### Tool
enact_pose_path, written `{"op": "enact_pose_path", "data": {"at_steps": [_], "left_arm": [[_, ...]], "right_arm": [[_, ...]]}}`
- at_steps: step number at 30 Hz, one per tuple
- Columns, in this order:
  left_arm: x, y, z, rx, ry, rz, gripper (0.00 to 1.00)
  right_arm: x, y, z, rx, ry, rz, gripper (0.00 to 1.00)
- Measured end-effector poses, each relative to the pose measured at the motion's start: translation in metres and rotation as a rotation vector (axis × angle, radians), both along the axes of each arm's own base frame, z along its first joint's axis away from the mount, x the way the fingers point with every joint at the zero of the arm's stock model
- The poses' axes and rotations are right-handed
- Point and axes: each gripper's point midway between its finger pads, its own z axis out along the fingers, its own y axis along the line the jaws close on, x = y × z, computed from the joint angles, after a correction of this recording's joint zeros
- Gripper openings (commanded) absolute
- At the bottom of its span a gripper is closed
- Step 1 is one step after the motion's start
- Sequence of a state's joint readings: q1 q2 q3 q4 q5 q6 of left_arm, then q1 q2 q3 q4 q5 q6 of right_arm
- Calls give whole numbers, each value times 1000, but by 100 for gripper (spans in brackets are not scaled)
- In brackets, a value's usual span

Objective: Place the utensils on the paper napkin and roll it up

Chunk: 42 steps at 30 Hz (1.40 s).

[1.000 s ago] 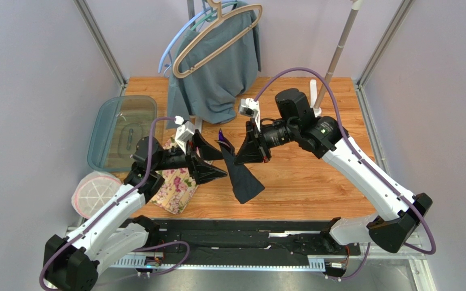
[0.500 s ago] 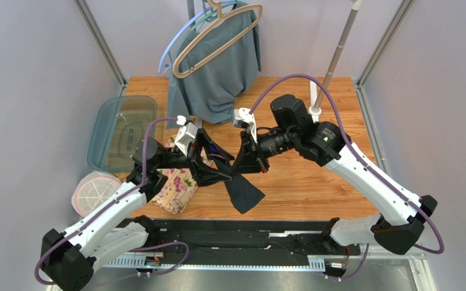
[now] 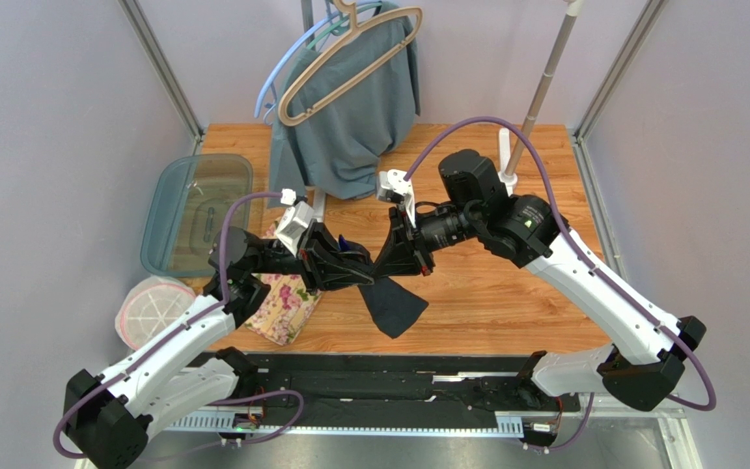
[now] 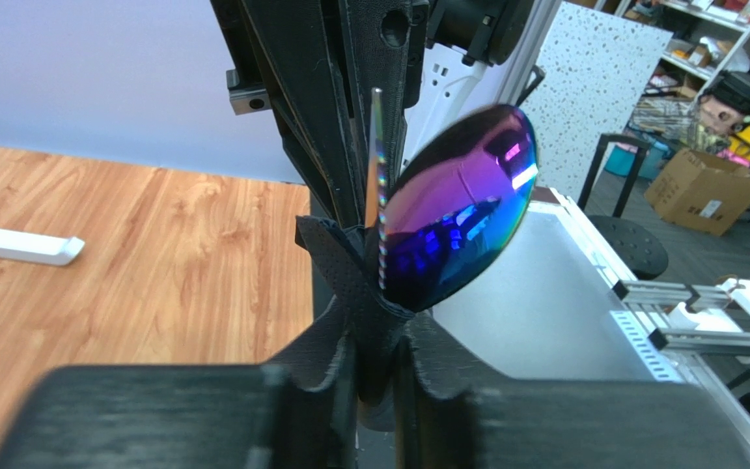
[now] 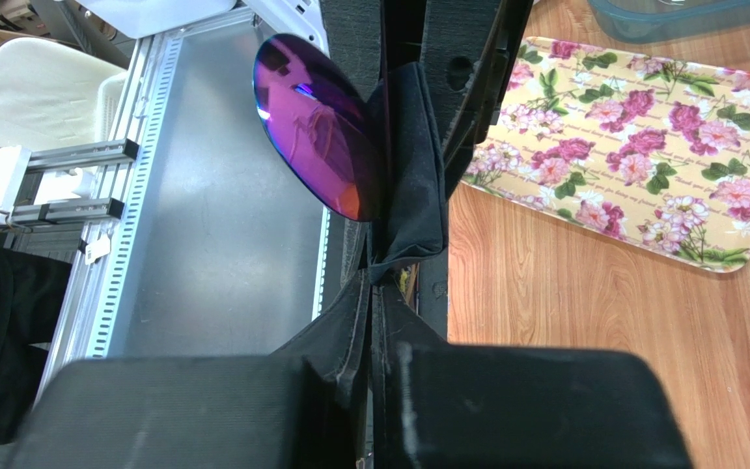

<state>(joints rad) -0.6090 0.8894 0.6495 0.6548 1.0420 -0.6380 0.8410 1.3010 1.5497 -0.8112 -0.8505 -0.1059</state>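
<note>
The black paper napkin [image 3: 394, 305] hangs above the table between both grippers, its loose end drooping toward the front edge. My left gripper [image 3: 352, 271] is shut on a fold of the napkin [image 4: 374, 327]. Just beyond its fingertips the iridescent spoon bowl [image 4: 457, 210] and a slim metal utensil [image 4: 376, 166] stick up out of the napkin. My right gripper [image 3: 395, 260] faces it from the right. It is shut on the napkin [image 5: 413, 166] too, with the purple spoon bowl [image 5: 315, 142] beside the fold. The utensil handles are hidden in the napkin.
A floral mat [image 3: 286, 303] lies under the left arm and also appears as the floral mat [image 5: 643, 147]. A teal container [image 3: 196, 210] and a round white lid [image 3: 154, 311] sit at the left. A grey-teal garment [image 3: 354, 107] hangs on hangers at the back, beside a pole [image 3: 545, 78].
My left gripper's jaws were wide open and have closed on the napkin. The right gripper has shifted slightly toward the front, bringing the bundle with it.
</note>
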Motion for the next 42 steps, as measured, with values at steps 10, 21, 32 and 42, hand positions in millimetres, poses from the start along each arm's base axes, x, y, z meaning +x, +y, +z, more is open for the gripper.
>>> {"op": "enact_pose_path", "data": {"at_steps": [10, 21, 32, 42], "left_arm": [[0, 0, 3, -6, 30, 7, 0], [25, 8, -2, 34, 147, 95, 0], [25, 9, 28, -1, 101, 96, 0], [23, 9, 29, 5, 102, 86, 0]], "right_arm": [[5, -3, 4, 4, -33, -40, 54], [5, -46, 24, 58, -120, -179, 85], [3, -67, -37, -74, -24, -231, 55], [1, -67, -33, -53, -14, -210, 1]]}}
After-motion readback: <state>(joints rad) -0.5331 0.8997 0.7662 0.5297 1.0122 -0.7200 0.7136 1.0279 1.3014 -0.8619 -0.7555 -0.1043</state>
